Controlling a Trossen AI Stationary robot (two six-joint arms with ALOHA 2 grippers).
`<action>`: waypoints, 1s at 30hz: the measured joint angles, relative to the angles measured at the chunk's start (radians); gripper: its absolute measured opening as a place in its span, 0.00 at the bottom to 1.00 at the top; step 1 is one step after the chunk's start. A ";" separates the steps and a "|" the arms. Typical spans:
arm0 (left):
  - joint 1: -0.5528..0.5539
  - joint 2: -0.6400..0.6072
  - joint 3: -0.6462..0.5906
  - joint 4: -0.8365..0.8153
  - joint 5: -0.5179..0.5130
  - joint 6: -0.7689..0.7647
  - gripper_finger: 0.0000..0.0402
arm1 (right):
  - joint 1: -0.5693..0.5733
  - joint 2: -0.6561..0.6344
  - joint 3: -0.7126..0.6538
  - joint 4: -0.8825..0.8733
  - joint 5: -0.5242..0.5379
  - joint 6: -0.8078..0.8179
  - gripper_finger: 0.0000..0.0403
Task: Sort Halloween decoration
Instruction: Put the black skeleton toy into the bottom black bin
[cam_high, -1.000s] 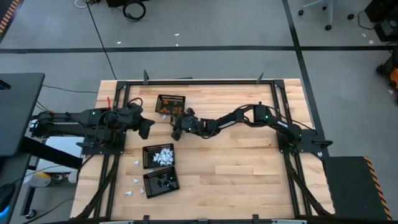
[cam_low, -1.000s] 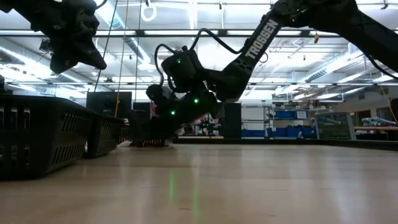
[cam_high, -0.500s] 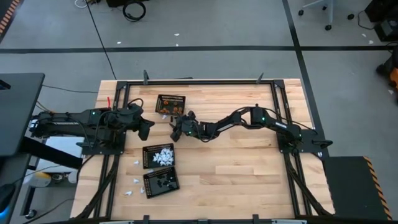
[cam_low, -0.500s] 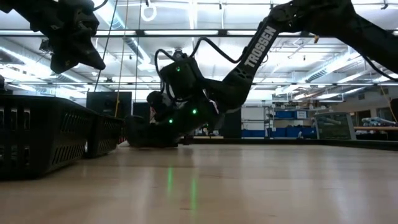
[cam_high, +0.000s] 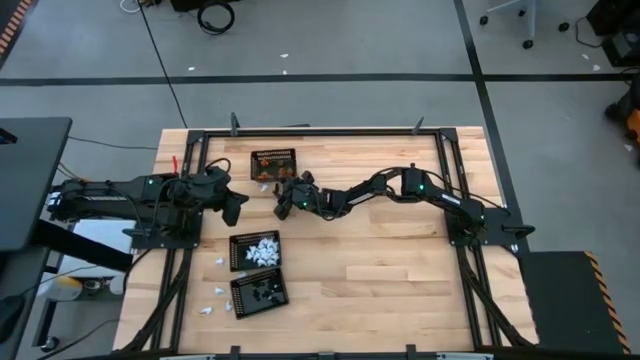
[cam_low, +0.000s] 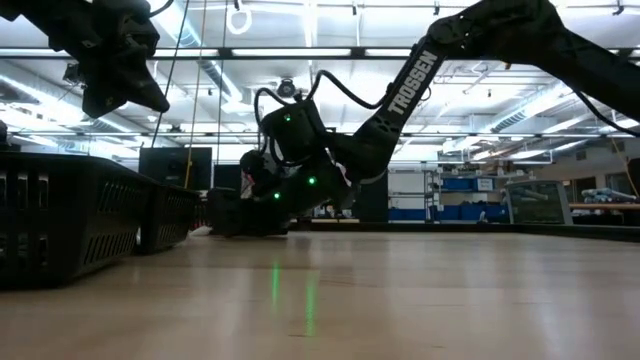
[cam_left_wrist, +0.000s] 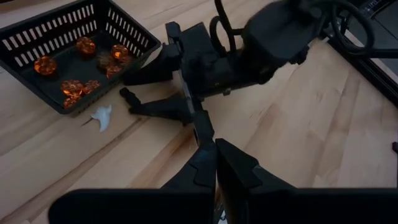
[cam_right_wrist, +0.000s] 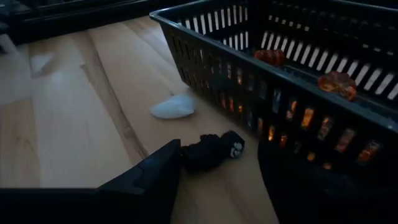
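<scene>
While the orange basket (cam_right_wrist: 261, 81) is crowding it at 12 o'clock, the right tool (cam_right_wrist: 217, 163) is gaping, straddling a black piece (cam_right_wrist: 211, 151) lying on the counter (cam_right_wrist: 74, 124) beside a white piece (cam_right_wrist: 173, 107); the left tool (cam_left_wrist: 216, 163) is waiting clenched, empty.

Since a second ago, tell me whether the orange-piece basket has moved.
Yes. In the high view the orange-piece basket has straightened and shifted slightly toward the table's far edge, pushed by the right gripper.

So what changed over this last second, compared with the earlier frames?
The basket of orange pieces has shifted toward the table's far edge and squared up. The right gripper, open, edged closer to it, low over a black piece on the table. The left gripper stayed shut, waiting; the other baskets stayed.
</scene>
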 joint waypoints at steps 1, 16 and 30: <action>0.000 0.000 0.000 0.000 0.000 0.001 0.04 | -0.004 0.000 0.000 0.000 -0.014 -0.004 0.54; 0.000 0.000 0.000 0.000 0.000 0.000 0.04 | -0.030 -0.002 0.001 -0.017 -0.120 -0.071 0.48; 0.000 0.000 0.000 0.000 0.000 0.000 0.04 | -0.044 -0.003 0.001 -0.021 -0.183 -0.096 0.25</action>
